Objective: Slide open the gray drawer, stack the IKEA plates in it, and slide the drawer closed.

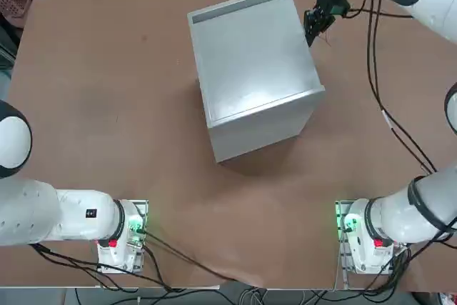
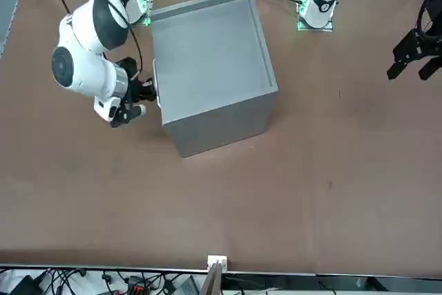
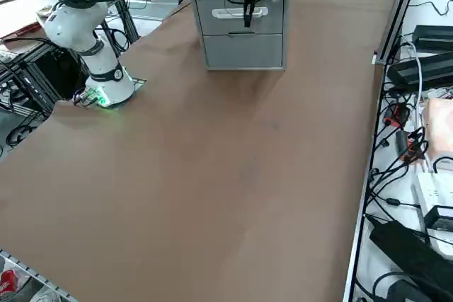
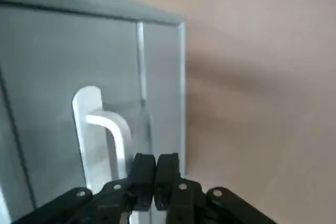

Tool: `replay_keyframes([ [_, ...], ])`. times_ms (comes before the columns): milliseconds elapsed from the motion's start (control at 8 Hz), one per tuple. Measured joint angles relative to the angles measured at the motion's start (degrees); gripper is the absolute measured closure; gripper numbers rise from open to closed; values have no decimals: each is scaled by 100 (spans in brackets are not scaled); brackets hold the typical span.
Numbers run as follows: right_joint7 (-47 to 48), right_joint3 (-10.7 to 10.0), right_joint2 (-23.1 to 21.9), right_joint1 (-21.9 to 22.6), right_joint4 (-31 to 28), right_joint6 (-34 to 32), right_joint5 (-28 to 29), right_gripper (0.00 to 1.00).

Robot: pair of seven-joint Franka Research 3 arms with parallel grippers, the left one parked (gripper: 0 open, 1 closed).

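The gray cabinet (image 1: pixel 253 69) stands mid-table. Its drawer fronts face the robot's right, and both sit flush in the right side view. The upper gray drawer (image 3: pixel 212 18) carries a pale bar handle (image 4: pixel 100 124). My right gripper (image 3: pixel 247 10) hangs in front of that drawer. In the wrist view the gripper (image 4: pixel 154 174) is shut, fingertips pressed together just beside one end of the handle, with nothing between them. It shows too in the top view, gripper (image 1: pixel 314 26), and in the front view, gripper (image 2: pixel 141 94), close against that cabinet face. The IKEA plates are out of view.
Bare brown table (image 1: pixel 107 105) lies all round the cabinet. The right arm's cable (image 1: pixel 385 112) trails from wrist to base (image 1: pixel 364 237) along the table's right side. Power strips and cables (image 3: pixel 417 196) lie beyond the table's edge.
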Motion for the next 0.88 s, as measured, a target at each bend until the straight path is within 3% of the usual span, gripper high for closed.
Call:
replay_keyframes([
  [500,22,-167,-141,-442,769,-707,-1305,90],
  [625,23,-208,-151,-517,1005,-987,-1528,81],
  [875,23,-429,-203,-582,1458,-1463,-1659,39],
])
